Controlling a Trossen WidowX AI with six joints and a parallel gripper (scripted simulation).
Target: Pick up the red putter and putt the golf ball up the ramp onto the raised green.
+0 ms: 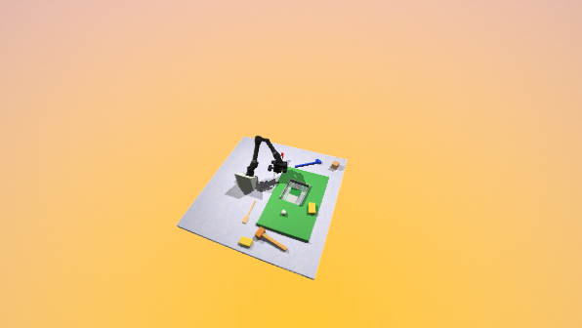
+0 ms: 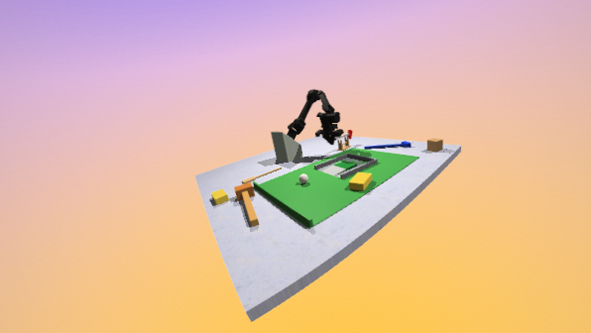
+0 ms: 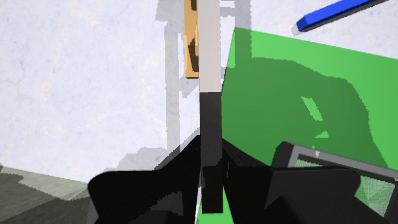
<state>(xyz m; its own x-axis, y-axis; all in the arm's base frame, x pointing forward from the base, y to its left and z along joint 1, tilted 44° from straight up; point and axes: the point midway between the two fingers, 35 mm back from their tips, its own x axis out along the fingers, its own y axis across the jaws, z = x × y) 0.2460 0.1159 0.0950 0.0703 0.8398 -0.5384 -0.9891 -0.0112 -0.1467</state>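
Note:
The red putter has a red head (image 1: pixel 282 154) (image 2: pixel 350 134), a pale shaft (image 3: pixel 210 50) and a dark grip (image 3: pixel 211 112). My gripper (image 2: pixel 331 142) (image 3: pixel 206 139) is shut on the dark grip. The shaft runs ahead past a wooden stand (image 2: pixel 342 145) (image 3: pixel 190 65); whether it touches the stand is unclear. The white golf ball (image 1: pixel 283 212) (image 2: pixel 303 178) rests on the green board (image 1: pixel 283 225) (image 2: pixel 307 203). Beyond it a pale ramp (image 1: pixel 292 198) (image 2: pixel 328 169) leads to a small green patch (image 2: pixel 346 164) inside grey walls (image 2: pixel 358 167) (image 3: pixel 320 159).
A yellow block (image 1: pixel 311 208) (image 2: pixel 360 181) lies on the board, right of the ball. A blue club (image 1: pixel 308 163) (image 2: pixel 388 146) (image 3: pixel 335 12) and brown cube (image 1: pixel 335 165) (image 2: pixel 434 145) lie beyond it. An orange mallet (image 1: pixel 273 240) (image 2: pixel 250 208), another yellow block (image 1: pixel 245 241) (image 2: pixel 219 196) and a wooden paddle (image 1: pixel 249 211) lie near the board's front and left.

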